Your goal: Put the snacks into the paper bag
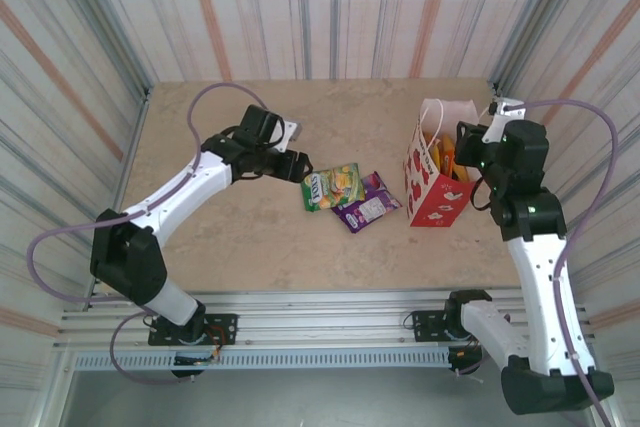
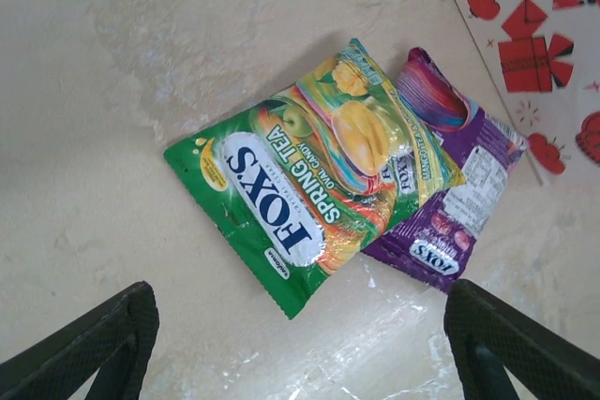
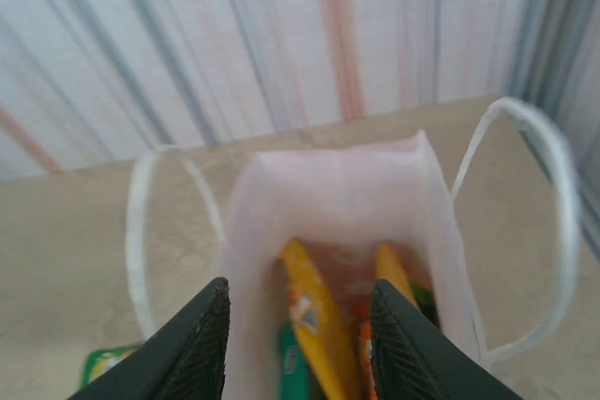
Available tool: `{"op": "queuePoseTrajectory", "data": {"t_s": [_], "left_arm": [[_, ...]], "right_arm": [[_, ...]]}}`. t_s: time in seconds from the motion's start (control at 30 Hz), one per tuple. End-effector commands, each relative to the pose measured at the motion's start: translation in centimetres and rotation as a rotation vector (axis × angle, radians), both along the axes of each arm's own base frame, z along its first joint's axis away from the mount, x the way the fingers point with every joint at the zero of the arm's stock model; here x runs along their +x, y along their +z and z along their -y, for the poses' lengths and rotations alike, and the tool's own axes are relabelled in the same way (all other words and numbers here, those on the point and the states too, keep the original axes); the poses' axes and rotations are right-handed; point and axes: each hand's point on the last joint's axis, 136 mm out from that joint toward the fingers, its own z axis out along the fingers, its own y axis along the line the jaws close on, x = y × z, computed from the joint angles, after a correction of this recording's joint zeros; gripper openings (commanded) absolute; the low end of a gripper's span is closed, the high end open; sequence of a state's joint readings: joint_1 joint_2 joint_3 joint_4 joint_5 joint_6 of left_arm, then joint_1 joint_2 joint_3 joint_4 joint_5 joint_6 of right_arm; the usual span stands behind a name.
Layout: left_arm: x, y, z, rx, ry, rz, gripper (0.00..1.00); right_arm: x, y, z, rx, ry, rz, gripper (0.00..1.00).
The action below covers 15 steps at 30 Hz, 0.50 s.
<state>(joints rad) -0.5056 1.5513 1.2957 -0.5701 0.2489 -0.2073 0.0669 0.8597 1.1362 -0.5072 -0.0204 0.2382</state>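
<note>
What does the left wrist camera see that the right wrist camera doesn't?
Left wrist camera's own: the purple packet tucked under the green FOX'S packet, and the red-printed outside of the paper bag. Right wrist camera's own: the bag's white inside holding yellow packets, plus its cord handles. Shared: the bag, the tan table, and maybe that green packet, a blurry green corner.

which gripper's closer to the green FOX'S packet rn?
Left. The left gripper hovers open just beside the green FOX'S packet; the right gripper is over the paper bag mouth, farther off.
</note>
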Motion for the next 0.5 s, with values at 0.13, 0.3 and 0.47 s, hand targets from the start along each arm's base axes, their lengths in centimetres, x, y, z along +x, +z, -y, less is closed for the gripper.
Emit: {"op": "queuePoseTrajectory", "data": {"t_s": [0.13,0.3,0.47], "left_arm": [[0.4,-3.5,-2.9,-0.167,0.199,-0.230,0.81],[0.6,-6.4,-3.0,-0.239,0.250,-0.372,0.78],[0.6,-9.2,-1.9,-0.331,0.309,-0.469,0.70]], "right_arm": [[-4.0,0.3,-6.5,0.111,0.305,-0.001,0.43],[-5.8,-1.7,-9.9,0.071,0.416,-0.047,0.44],[-6.5,-2.8,-12.3,0.058,0.482,-0.064,0.44]]}}
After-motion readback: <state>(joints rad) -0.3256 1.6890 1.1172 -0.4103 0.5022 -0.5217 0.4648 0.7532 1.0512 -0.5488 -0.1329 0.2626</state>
